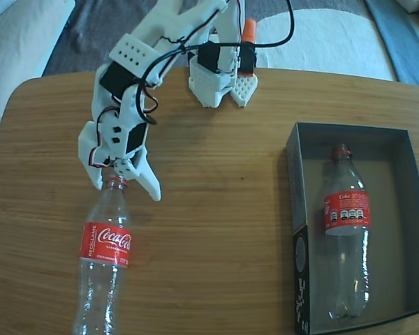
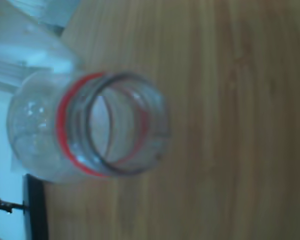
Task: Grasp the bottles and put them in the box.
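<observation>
Wooden tabletop [image 1: 216, 209] carries one Coca-Cola bottle [image 1: 105, 258] lying at front left, its open neck between the spread jaws of the white gripper [image 1: 129, 187], while a second bottle [image 1: 346, 230] lies inside the box [image 1: 297, 230] at right.

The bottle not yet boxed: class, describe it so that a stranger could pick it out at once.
Start at the wooden table and look left of the cardboard box in the fixed view. There a clear Coca-Cola bottle lies on the bare wood, its open neck at the white tool. Unlike the other bottle, it lies outside the box.
</observation>
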